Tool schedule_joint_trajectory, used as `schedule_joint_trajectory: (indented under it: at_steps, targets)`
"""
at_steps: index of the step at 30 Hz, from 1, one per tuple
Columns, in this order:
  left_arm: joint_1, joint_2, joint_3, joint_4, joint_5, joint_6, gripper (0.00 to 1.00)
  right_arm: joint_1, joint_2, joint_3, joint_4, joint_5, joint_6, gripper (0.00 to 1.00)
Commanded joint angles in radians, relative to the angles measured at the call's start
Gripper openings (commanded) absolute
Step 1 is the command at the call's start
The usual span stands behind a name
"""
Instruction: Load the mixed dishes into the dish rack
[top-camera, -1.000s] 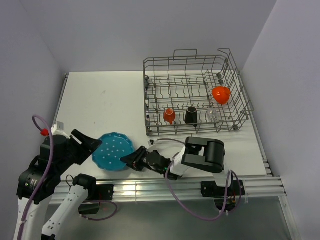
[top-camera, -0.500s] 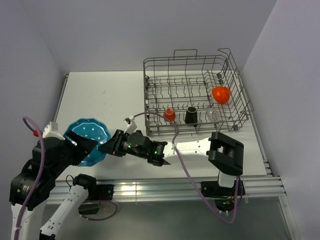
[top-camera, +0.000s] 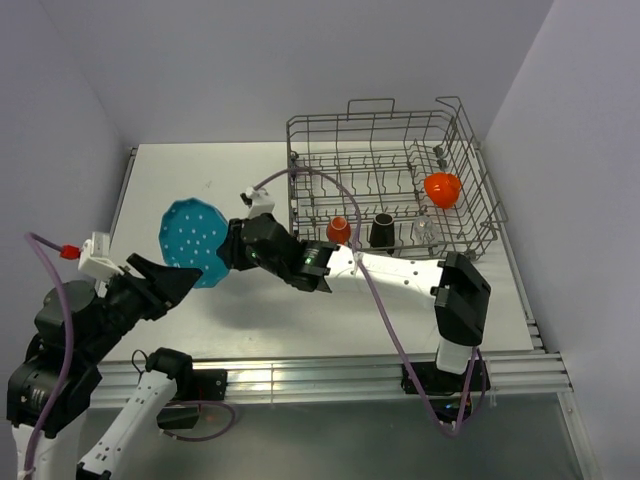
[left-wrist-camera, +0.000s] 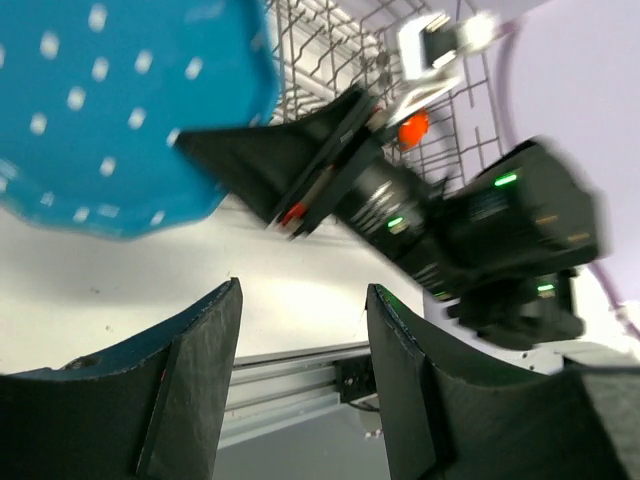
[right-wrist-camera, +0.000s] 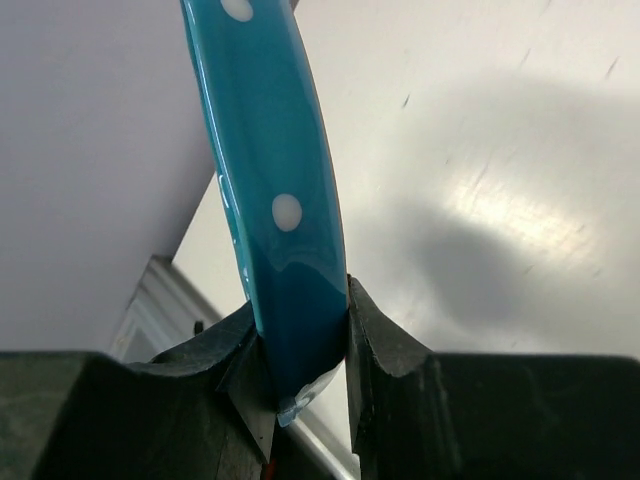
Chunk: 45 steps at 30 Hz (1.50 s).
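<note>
Left tool (left-wrist-camera: 303, 290) hangs open and empty over the near-left part of the white counter (top-camera: 215, 180). Just beyond it, the right tool (right-wrist-camera: 300, 345) pinches the rim of the teal white-dotted scalloped plate (top-camera: 192, 240), which stands on edge, clear of the counter. Far right, the grey wire dish rack (top-camera: 472, 190) holds the small orange cup (top-camera: 338, 231), dark brown mug (top-camera: 382, 231), small clear glass (top-camera: 424, 229) and orange-red bowl (top-camera: 441, 188).

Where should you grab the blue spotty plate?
By its thin rim, from the dish rack side. The teal plate is up in the air, tilted on edge, so only the rim fits between fingers. The right gripper pinches it there.
</note>
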Motion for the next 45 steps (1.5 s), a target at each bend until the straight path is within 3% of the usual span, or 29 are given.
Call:
schedule_joint_trajectory:
  at_steps: [1, 13, 20, 30, 37, 45]
  targets:
    - [0.000, -0.018, -0.066, 0.071, 0.056, 0.024, 0.58, -0.032, -0.081, 0.160, 0.119, 0.085, -0.139, 0.00]
    - [0.000, -0.100, -0.223, 0.218, 0.141, -0.007, 0.54, -0.231, -0.175, 0.241, 0.087, 0.246, -0.317, 0.00]
    - [0.000, -0.037, -0.243, 0.246, 0.159, 0.034, 0.56, -0.347, -0.229, 0.266, 0.130, 0.367, -0.496, 0.00]
    - [0.000, 0.038, -0.422, 0.424, 0.197, 0.044, 0.56, -0.538, -0.278, 0.203, 0.234, 0.470, -0.685, 0.00]
    - [0.000, 0.106, -0.459, 0.496, 0.221, 0.059, 0.56, -0.645, -0.239, 0.184, 0.300, 0.519, -0.805, 0.00]
    - [0.000, 0.137, -0.502, 0.531, 0.230, 0.071, 0.57, -0.662, -0.115, 0.244, 0.380, 0.607, -1.001, 0.00]
